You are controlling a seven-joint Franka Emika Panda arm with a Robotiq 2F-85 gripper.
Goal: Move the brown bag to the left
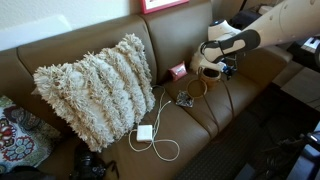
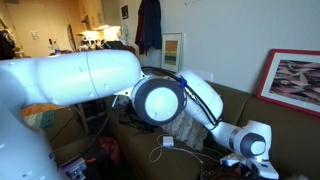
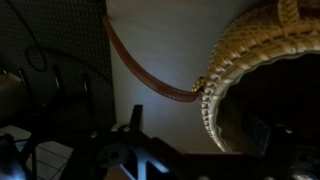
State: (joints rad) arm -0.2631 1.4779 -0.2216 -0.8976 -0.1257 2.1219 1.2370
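The brown bag is a small woven tan bucket on the sofa seat near the backrest, with its thin hoop handle hanging toward the front. My gripper is right at the bag's top. In the wrist view the woven rim and dark mouth fill the right side, and the brown strap curves to the left. My gripper is open. Its fingers straddle the rim, one outside and one inside the mouth. In an exterior view my gripper shows low at the right, and the bag is hidden.
A large shaggy cream pillow leans on the brown sofa to the left. A small pink box lies just left of the bag. A small dark object and a white charger with cable lie on the seat.
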